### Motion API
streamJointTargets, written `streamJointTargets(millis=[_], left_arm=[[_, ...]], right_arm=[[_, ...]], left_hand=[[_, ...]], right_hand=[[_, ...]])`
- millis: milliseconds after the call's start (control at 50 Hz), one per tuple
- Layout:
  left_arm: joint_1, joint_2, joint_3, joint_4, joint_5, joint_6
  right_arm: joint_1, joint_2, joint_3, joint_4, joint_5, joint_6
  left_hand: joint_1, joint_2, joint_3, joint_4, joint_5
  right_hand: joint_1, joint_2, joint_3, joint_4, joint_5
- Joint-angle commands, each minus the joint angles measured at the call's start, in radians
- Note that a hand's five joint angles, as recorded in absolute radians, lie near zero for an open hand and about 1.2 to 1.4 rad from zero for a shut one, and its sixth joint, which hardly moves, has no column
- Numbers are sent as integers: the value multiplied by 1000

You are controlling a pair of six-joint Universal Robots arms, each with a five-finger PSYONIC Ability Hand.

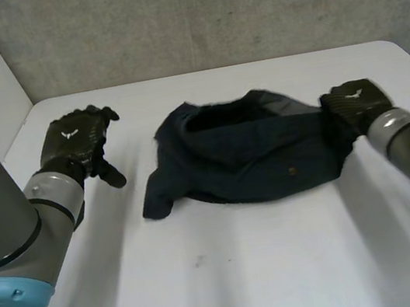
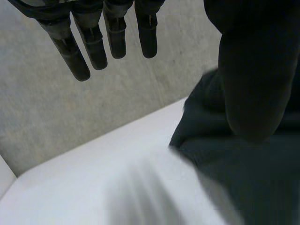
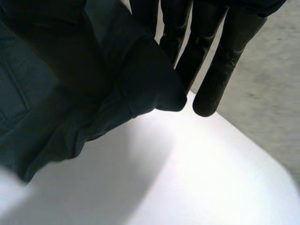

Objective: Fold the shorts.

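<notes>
**Right hand pinches shorts edge, left hand free**

Dark shorts [image 1: 248, 154] lie bunched in the centre of the head view on the white table [image 1: 248, 272]. The open waist faces the upper middle and one corner trails to the lower left. The right hand [image 1: 354, 103] is at the right edge of the cloth, right of centre. In its wrist view the straight fingers [image 3: 220, 70] stand against a fold of cloth that wraps the thumb side, which reads as a pinch on that edge. The left hand [image 1: 73, 144] is at upper left, well apart from the shorts. Its fingers [image 2: 93, 42] are straight and spread, holding nothing.

Handling, as a judgement:
- The cloth looks soft, light and floppy and is not fragile, so it will likely sag and drag when lifted.
- Seams at the waist and hems are probably thicker and give the surest hold.
- The best spot for the left hand looks like the trailing lower-left corner, so the two hands can spread the cloth flat before folding.
- A pinch through one layer may slip
</notes>
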Motion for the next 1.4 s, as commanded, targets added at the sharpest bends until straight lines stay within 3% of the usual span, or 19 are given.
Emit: streamJointTargets(millis=[20,80,100,120,140,160,320,420,500,520,620,720,900,1040,1080,1120,1200,1260,1400], left_arm=[[-2,-76,19,3,1,5],[-5,-115,42,3,6,8],[-10,-133,53,3,11,8],[-11,-142,59,3,12,10],[-13,-152,67,3,12,10],[-14,-161,74,3,12,10],[-39,-263,200,-1,12,5],[-74,-334,266,-7,21,0],[-105,-349,274,-9,23,-9],[-109,-349,271,-9,23,-10],[-137,-340,239,-9,17,-10],[-140,-276,187,-7,17,-10],[-123,-228,128,-7,17,-12],[-114,-222,102,-9,20,-15],[-108,-219,97,-9,23,-15],[-99,-219,97,-9,23,-15],[-88,-216,99,-7,23,-15],[-86,-210,104,-7,21,-15],[-76,-175,133,8,23,-13]], right_arm=[[-138,-77,114,30,-35,-270],[-171,-77,118,38,-29,-332],[-172,-78,115,44,-26,-342],[-172,-78,114,50,-26,-346],[-171,-80,108,66,-25,-351],[-171,-81,105,70,-22,-350],[-77,-245,10,79,-19,-213],[51,-227,-93,135,-12,-123],[196,-108,-248,233,50,-90],[257,-42,-330,265,107,-66],[320,121,-523,302,224,66],[317,270,-667,340,224,158],[302,561,-973,406,238,163],[243,659,-1060,452,231,163],[220,672,-1060,452,225,161],[198,675,-1058,455,218,160],[176,656,-1057,468,176,160],[173,617,-1054,491,150,149],[187,361,-936,506,89,-13]], left_hand=[[-44,-5,-20,-6,5],[-38,1,-14,-1,11],[-35,4,-11,2,14],[-32,7,-9,5,17],[-32,7,-8,5,17],[-32,7,-8,5,17],[-11,27,12,26,37],[12,51,36,49,61],[24,63,47,61,72],[24,63,47,61,72],[21,60,44,58,69],[21,60,44,58,69],[21,60,44,58,69],[18,57,41,55,67],[18,57,41,55,67],[18,57,41,55,67],[18,57,41,55,67],[18,57,41,55,67],[9,48,33,46,58]], right_hand=[[408,221,261,208,284],[408,221,261,208,284],[272,86,126,73,148],[4,-183,-143,-196,-120],[-621,-808,-768,-821,-745],[-814,-1000,-960,-1014,-938],[-814,-1000,-960,-1014,-938],[-814,-1000,-960,-1014,-938],[-814,-1000,-960,-1014,-938],[-814,-1000,-960,-1014,-938],[-814,-1000,-960,-1014,-938],[-814,-1000,-960,-1014,-938],[-814,-1000,-960,-1014,-938],[-814,-1000,-960,-1014,-938],[-672,-859,-819,-872,-796],[-172,-359,-319,-372,-296],[407,220,260,207,283],[408,221,261,208,284],[408,221,261,208,284]])
